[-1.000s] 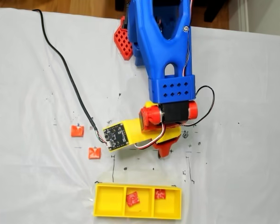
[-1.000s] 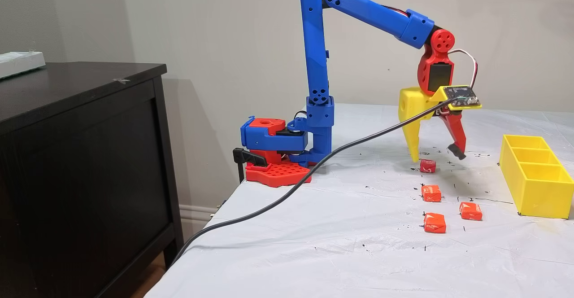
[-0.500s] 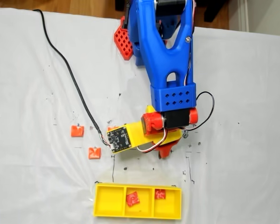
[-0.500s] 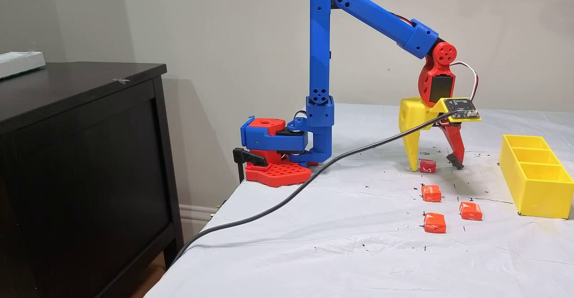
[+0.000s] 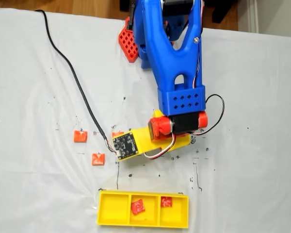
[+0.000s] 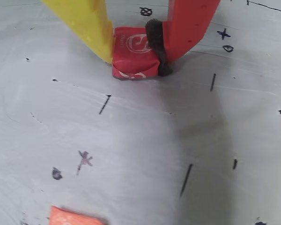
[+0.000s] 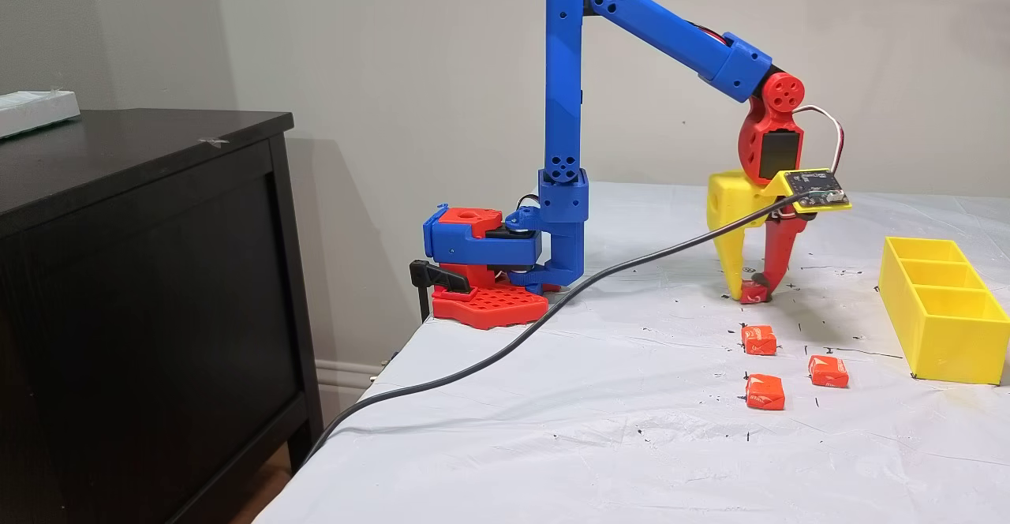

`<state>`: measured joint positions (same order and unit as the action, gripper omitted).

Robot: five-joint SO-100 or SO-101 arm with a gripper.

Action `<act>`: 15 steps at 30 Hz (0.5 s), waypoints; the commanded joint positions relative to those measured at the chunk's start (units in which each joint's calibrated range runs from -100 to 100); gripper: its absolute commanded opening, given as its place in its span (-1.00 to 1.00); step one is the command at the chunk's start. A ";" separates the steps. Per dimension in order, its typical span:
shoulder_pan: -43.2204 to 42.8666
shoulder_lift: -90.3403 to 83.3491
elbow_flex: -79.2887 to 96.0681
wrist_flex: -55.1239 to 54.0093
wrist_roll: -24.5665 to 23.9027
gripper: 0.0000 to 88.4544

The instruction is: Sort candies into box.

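Wrist view: yellow and red fingers [image 6: 96, 28] clamped on a red candy [image 6: 133, 52] resting on the counter [image 6: 140, 140].
Fixed view: box [image 5: 114, 209] holds two red candies [image 5: 138, 207].
Side fixed view: gripper [image 7: 753, 291] at counter level, three orange candies [image 7: 760, 340] nearby.
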<state>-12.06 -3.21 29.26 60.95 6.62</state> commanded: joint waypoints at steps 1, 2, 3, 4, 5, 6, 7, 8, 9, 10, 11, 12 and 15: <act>2.64 -11.63 -3.90 1.47 0.68 -1.00; 3.36 -13.07 -5.18 1.80 0.73 -1.00; 4.27 -14.34 -6.73 1.96 0.73 -1.00; 5.17 -15.19 -8.36 2.04 0.73 -1.00; 5.90 -15.70 -9.91 2.04 0.68 -1.00; 6.89 -15.78 -12.37 2.04 0.59 -1.00; 7.89 -15.70 -14.64 2.04 0.54 -1.00; 8.70 -15.19 -16.65 1.88 0.49 -1.00; 9.61 -14.60 -18.56 1.72 0.39 -1.00; 10.34 -13.92 -20.29 1.23 0.24 -1.00; 11.24 -13.24 -21.65 0.49 0.15 -1.00; 12.24 -12.31 -23.20 0.00 0.05 -1.00; 14.59 -8.15 -28.85 -0.49 -0.20 -1.00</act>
<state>-0.27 -13.28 12.57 61.83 6.86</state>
